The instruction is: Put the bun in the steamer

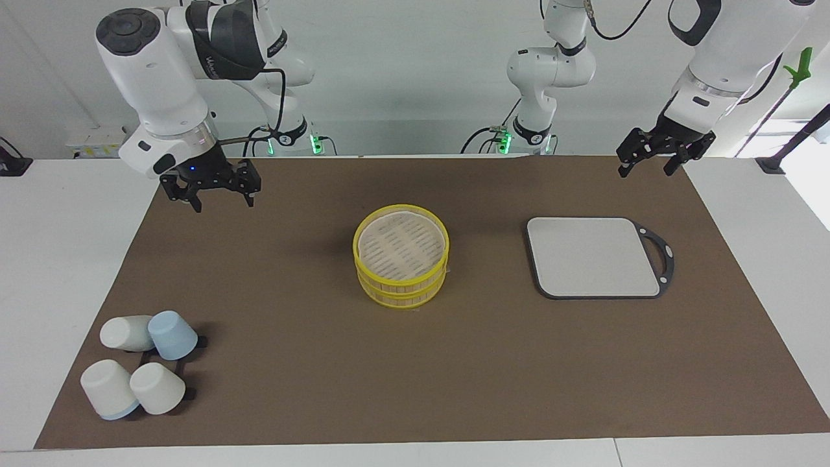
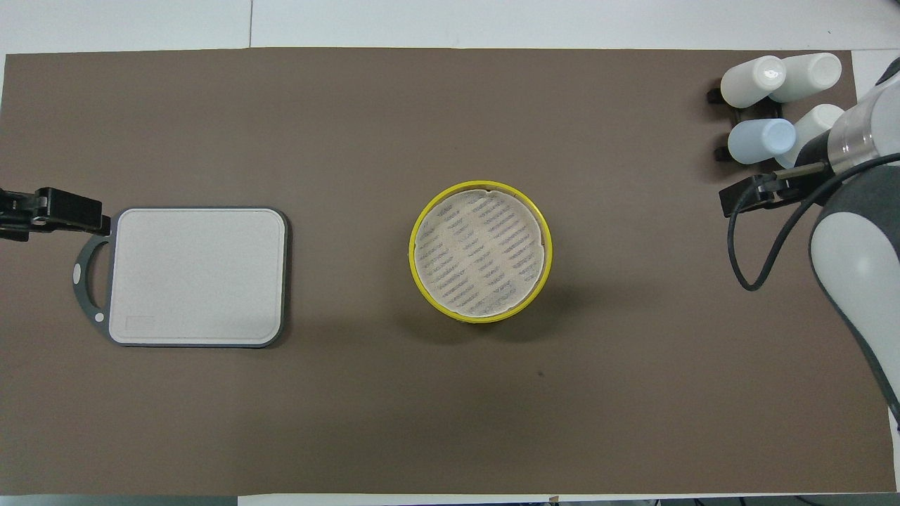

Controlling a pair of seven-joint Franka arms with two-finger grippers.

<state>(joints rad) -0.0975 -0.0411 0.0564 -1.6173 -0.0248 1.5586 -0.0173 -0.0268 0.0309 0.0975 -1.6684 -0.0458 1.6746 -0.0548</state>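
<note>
The steamer stands mid-table on the brown mat, two stacked tiers with yellow rims, open at the top. Its pale slatted floor is bare. No bun shows in either view, and no lid is in view. My right gripper hangs open and empty above the mat toward the right arm's end, well apart from the steamer. My left gripper hangs open and empty above the mat's edge at the left arm's end, near the grey board.
A grey rectangular board with a dark handle lies bare between the steamer and the left arm's end. Several white and blue cups lie on a black rack at the right arm's end, farther from the robots.
</note>
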